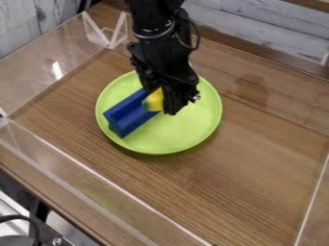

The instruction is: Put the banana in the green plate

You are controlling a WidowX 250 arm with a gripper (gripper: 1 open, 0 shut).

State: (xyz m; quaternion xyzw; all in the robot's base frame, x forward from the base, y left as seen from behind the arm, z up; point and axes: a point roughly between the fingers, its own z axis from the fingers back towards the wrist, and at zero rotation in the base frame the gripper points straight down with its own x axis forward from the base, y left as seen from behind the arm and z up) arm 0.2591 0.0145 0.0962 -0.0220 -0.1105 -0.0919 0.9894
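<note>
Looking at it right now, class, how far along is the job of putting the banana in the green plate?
Nearly done, it seems: the yellow banana is over the green plate, beside the blue block. The gripper is right at it; whether it grips the banana is unclear. Probably left: freeing it and backing away.

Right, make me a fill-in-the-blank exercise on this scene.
1. The round plate is coloured ____.
2. The long block lying on the plate is coloured ____.
3. The banana at the gripper is coloured ____.
4. The robot arm is coloured ____.

Missing words: green; blue; yellow; black
</note>
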